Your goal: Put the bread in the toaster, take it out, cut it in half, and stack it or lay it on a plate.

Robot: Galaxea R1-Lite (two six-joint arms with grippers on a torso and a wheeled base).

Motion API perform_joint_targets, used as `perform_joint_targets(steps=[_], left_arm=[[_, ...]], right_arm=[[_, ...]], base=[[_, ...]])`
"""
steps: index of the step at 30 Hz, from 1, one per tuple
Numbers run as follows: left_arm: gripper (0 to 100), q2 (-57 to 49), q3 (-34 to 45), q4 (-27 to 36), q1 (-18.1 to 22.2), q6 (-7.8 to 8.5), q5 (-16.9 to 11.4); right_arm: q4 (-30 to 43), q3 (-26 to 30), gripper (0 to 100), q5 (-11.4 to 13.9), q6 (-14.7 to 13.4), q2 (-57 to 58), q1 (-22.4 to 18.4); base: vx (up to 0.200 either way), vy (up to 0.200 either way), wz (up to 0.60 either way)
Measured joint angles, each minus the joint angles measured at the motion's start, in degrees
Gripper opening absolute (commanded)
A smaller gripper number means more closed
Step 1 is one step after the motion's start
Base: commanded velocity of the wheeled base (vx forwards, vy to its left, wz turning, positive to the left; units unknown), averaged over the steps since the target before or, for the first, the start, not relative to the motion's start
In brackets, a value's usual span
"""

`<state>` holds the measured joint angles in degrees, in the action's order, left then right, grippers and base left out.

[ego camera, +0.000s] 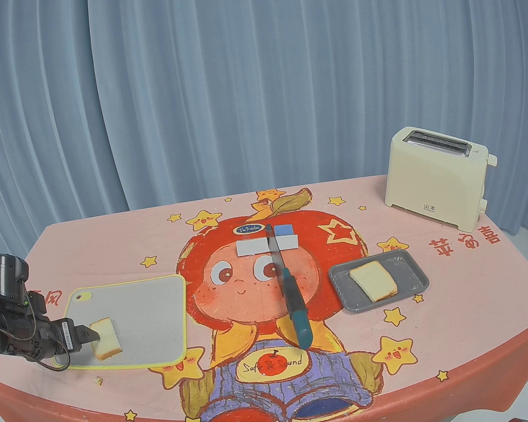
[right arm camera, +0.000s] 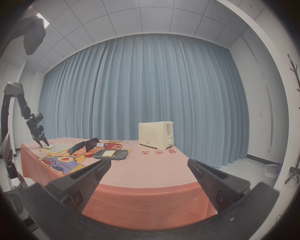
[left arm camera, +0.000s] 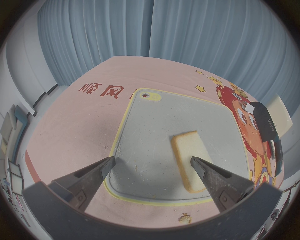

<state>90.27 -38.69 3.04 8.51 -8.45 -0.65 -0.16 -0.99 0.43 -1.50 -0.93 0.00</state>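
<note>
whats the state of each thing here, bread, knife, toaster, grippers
toaster: upright, nothing sticking out of its slots
board bread half: flat on the cutting board
tray bread half: flat in the grey tray
knife: lying on the table, unheld
left gripper: open, at the board bread half
right gripper: open, empty, off the table

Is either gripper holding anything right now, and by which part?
Nothing is held. The left gripper is open above the cutting board, with the bread piece lying loose beneath; the right gripper is open, away from the table.
</note>
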Motion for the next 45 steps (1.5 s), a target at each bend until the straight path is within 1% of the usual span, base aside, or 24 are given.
perform_joint_targets(steps=[4, 5, 12, 17, 29, 40, 45], left_arm=[[100, 0.2, 0.2, 0.0, 0.0, 0.05, 0.0], [0, 0.2, 0.2, 0.0, 0.1, 0.05, 0.0], [0, 0.3, 0.7, 0.2, 0.1, 0.27, 0.2], [0, 0.5, 0.9, 0.2, 0.0, 0.02, 0.0], [0, 0.5, 0.6, 0.3, 0.1, 0.02, -0.4], [0, -4.0, 1.0, 0.7, -0.2, 0.20, -0.5], [0, -6.1, 0.5, 0.3, -0.4, 0.00, -0.9]], right_arm=[[0.0, 0.0, 100, 0.0, 0.0, 0.0, 0.0], [0.0, 0.0, 100, 0.0, 0.0, 0.0, 0.0], [0.0, 0.0, 100, 0.0, 0.0, 0.0, 0.0], [0.0, 0.0, 100, 0.0, 0.0, 0.0, 0.0], [0.0, 0.0, 100, 0.0, 0.0, 0.0, 0.0], [0.0, 0.0, 100, 0.0, 0.0, 0.0, 0.0], [0.0, 0.0, 100, 0.0, 0.0, 0.0, 0.0]], base=[[0.000, 0.000, 0.00], [0.000, 0.000, 0.00], [0.000, 0.000, 0.00], [0.000, 0.000, 0.00], [0.000, 0.000, 0.00], [0.000, 0.000, 0.00], [0.000, 0.000, 0.00]])
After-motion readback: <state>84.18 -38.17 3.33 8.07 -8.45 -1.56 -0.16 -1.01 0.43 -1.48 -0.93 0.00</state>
